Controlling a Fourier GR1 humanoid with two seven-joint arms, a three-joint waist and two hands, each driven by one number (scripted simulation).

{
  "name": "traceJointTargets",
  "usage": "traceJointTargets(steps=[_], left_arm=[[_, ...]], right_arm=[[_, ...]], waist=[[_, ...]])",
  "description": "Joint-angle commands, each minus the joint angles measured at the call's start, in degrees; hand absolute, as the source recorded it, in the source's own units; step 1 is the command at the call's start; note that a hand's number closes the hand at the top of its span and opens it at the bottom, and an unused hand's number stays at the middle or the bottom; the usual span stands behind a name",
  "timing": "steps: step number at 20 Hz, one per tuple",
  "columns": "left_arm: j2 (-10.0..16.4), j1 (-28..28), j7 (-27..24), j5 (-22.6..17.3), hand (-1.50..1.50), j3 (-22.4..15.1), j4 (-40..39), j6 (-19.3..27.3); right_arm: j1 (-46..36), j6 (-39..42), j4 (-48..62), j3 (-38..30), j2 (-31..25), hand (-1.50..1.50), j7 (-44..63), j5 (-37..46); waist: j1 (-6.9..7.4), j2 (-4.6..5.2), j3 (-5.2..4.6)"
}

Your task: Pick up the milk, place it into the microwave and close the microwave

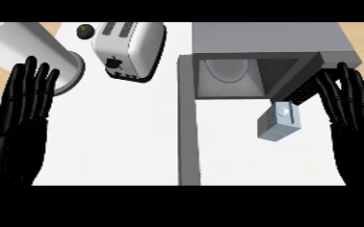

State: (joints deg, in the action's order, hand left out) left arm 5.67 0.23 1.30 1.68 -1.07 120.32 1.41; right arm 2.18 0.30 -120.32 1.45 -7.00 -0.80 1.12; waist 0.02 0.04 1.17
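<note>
The milk (279, 122), a small grey-blue carton with a white cap, lies on the white counter just in front of the microwave (270, 43). The microwave stands at the upper right with its cavity open, a white turntable plate (229, 70) inside. Its door (188, 120) swings out toward me, seen edge-on as a long grey bar left of the carton. My right hand (343, 98) is at the right edge, fingers straight and pointing up, a short gap right of the milk. At the left edge my left hand (28, 96) rests open, fingers up.
A white toaster (129, 49) sits at the upper middle, left of the microwave. A dark round object (86, 31) lies beside it. A large white cylinder (39, 53) stands at the upper left, close to my left hand's fingertips.
</note>
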Motion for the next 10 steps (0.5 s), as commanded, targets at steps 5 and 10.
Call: traceJointTargets(steps=[5,10], left_arm=[[-1.7,2.06,-2.72,0.49,-1.5,-1.49,2.48,-0.33],[-5.24,9.78,6.98,-5.7,-1.5,-1.62,11.04,4.01]], right_arm=[[-2.8,5.55,-3.06,-7.44,-3.86,-1.5,7.51,-12.31],[3.97,10.59,-7.14,-9.04,-5.5,-1.5,7.8,-19.67]], waist=[[0.04,-0.1,-1.18],[0.19,-0.3,-1.16]])
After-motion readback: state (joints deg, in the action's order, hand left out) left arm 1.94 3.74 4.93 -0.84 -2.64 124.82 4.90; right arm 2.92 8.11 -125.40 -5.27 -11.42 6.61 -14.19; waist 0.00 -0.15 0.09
